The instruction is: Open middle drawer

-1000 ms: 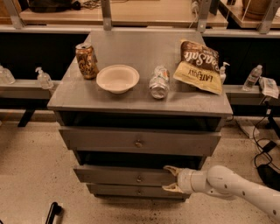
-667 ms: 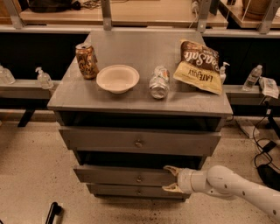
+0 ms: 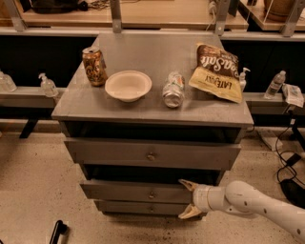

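Bracketing middle drawer (image 3: 124, 191) right end: gripper (image 3: 187, 198), jaws spread | above: can (image 3: 94, 66), bowl (image 3: 127, 86), second can, chip bag (image 3: 217, 71)

A lab or workshop: pale wooden workbenches (image 3: 157, 14) span the frame's top, clear pump bottles (image 3: 47, 86) stand on grey side ledges (image 3: 24, 96), black cables (image 3: 289, 157) trail at right, and a white robot gripper (image 3: 187, 199) hangs open-fingered lower right.
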Motion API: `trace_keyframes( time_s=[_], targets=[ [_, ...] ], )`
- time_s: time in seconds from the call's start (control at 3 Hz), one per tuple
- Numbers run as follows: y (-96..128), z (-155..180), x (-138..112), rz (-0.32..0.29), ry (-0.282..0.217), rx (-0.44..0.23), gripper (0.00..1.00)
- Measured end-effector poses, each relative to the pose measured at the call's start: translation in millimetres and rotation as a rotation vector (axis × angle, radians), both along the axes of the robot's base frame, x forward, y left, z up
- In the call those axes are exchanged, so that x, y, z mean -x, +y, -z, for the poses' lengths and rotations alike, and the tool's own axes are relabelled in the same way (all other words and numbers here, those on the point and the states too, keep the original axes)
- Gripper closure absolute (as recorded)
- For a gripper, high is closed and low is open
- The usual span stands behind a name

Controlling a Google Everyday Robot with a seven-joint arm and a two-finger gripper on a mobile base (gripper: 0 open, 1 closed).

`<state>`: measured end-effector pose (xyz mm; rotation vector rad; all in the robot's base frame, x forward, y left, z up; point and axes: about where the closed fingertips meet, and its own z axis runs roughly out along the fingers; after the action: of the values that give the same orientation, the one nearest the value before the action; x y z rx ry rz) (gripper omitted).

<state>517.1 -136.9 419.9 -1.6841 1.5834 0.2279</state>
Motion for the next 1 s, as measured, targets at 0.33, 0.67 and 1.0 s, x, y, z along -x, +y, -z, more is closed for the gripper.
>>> trace_keyframes(
  time_s=[0.33, 0.67, 1.0],
  targets=[
    [4, -17, 22, -0.072, 0.011, -0.058, 0.17],
    [9, -49, 51, -0.178, 0.019, -0.127, 0.17],
    [18, -70, 65, -0.25, 0.037, -0.142, 0.2]
  ],
)
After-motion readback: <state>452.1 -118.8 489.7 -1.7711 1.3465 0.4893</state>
